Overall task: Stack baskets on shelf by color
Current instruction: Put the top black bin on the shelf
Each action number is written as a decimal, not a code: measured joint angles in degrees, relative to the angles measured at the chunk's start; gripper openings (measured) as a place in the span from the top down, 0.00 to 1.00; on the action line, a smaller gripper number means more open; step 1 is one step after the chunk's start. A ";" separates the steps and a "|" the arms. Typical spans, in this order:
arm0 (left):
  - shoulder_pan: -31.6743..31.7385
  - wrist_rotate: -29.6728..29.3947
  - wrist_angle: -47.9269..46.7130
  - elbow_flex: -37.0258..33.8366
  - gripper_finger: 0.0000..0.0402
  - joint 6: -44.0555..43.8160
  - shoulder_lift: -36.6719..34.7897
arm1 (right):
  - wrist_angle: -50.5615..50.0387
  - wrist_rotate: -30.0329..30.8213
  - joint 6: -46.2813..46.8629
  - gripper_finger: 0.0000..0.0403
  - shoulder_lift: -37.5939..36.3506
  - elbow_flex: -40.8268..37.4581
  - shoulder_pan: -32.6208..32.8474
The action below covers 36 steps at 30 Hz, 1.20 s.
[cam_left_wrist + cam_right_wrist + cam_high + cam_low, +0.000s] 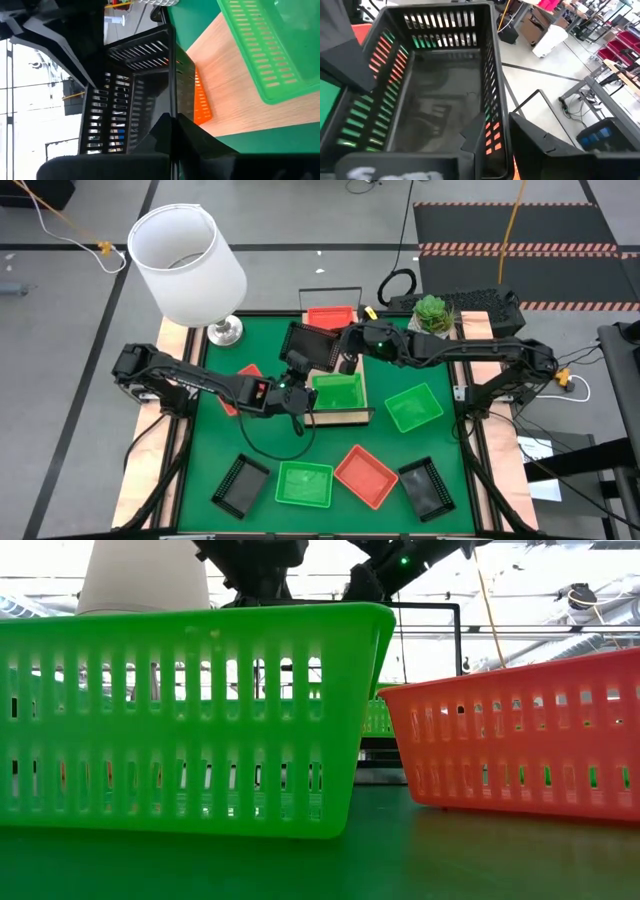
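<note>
Over the shelf (352,416), the left gripper (296,366) has its fingers clamped on a black basket's (310,343) wall. The right gripper (344,352) meets the same basket; whether its fingers grip it, I cannot tell

Upper left of the overhead frame there's a white lampshade (187,264) on a silver lamp base (224,331). A small potted succulent (433,313) sits upper right, next to a black keyboard (470,302). A green mat (205,470) covers the tabletop (140,470).
</note>
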 joint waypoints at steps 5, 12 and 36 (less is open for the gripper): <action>0.52 -0.08 0.10 0.00 0.95 -0.02 0.24 | -0.05 0.04 -0.78 0.67 -0.75 0.02 0.18; 2.66 2.99 1.27 0.02 0.98 2.23 3.20 | -0.43 0.26 -1.24 0.56 -0.33 1.79 0.47; 1.79 2.04 6.09 0.00 0.96 6.18 3.82 | -6.69 -0.02 -1.30 0.95 -0.25 2.01 -1.39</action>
